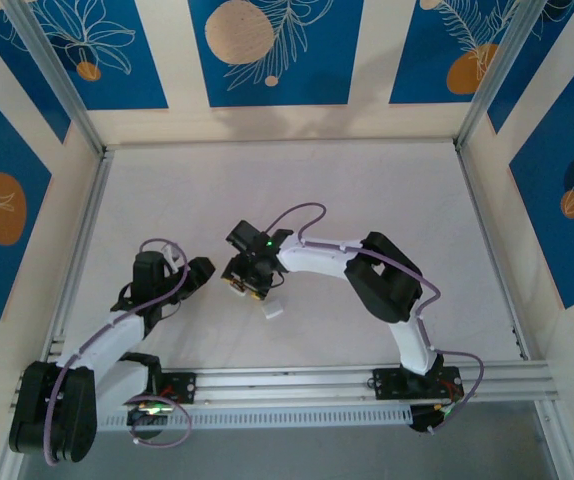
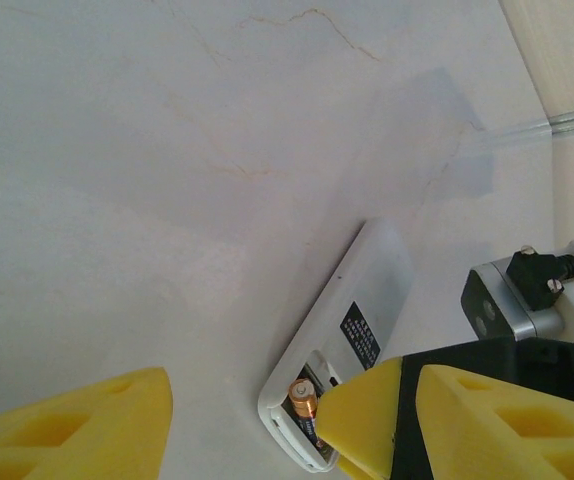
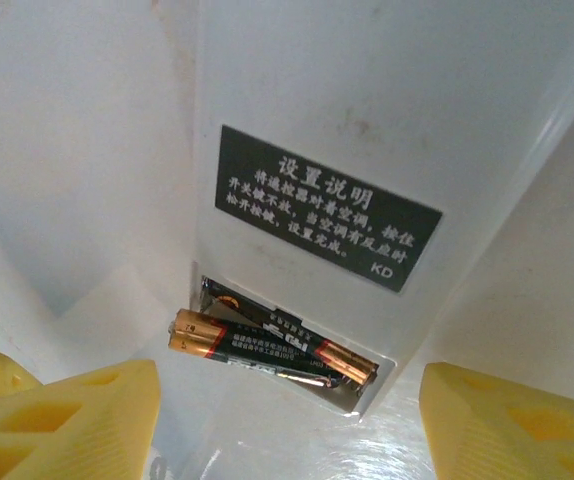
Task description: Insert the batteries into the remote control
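The white remote control point(image 3: 387, 110) lies back-up on the table, its dark label point(image 3: 327, 205) facing me and its battery bay uncovered. Two batteries are in the bay: one point(image 3: 352, 360) sits deep along the far wall, the other point(image 3: 237, 345) rests tilted on top, its gold end poking past the bay's left edge. My right gripper point(image 3: 287, 435) is open, hovering just above the bay with a yellow finger on each side. In the left wrist view the remote point(image 2: 367, 290) shows one gold battery end point(image 2: 304, 400). My left gripper point(image 2: 287, 445) is open beside it. From above, the grippers point(image 1: 205, 270) point(image 1: 245, 285) nearly meet.
A small loose white squarish piece point(image 1: 272, 312) lies just right of and nearer than the right gripper. The work surface is a white table point(image 1: 367, 200) walled by aluminium rails point(image 1: 77, 250) and blue patterned panels. The right arm's camera block point(image 2: 507, 300) is close to the left gripper.
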`<act>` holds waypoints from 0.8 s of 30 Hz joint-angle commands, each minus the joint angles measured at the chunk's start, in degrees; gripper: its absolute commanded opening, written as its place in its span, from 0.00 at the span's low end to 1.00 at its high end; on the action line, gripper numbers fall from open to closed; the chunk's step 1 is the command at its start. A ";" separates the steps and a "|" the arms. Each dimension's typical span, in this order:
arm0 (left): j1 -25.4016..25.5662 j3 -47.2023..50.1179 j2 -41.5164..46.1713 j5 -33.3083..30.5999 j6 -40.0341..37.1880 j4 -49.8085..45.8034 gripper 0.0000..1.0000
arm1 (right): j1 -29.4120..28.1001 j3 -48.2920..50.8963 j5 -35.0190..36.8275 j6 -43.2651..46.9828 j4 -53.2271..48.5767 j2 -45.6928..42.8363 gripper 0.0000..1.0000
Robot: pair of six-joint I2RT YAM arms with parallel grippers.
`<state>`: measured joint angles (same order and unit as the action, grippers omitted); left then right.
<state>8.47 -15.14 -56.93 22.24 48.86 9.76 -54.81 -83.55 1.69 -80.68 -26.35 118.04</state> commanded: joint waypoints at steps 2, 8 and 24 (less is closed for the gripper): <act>-0.89 0.59 0.49 -0.36 -1.77 -0.18 0.66 | 0.42 -1.68 -0.07 -0.57 -0.26 1.62 0.69; -0.89 0.63 0.41 -0.29 -1.83 -0.11 0.66 | 0.70 -2.16 -0.37 -0.53 -0.02 2.28 0.69; -0.82 0.72 0.41 -0.18 -1.88 -0.14 0.66 | 0.58 -1.52 -0.99 -0.08 -0.31 2.64 0.61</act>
<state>8.40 -15.03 -56.93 22.24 48.84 9.78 -54.35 -84.44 1.45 -80.64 -26.00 119.50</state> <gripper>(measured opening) 0.661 0.610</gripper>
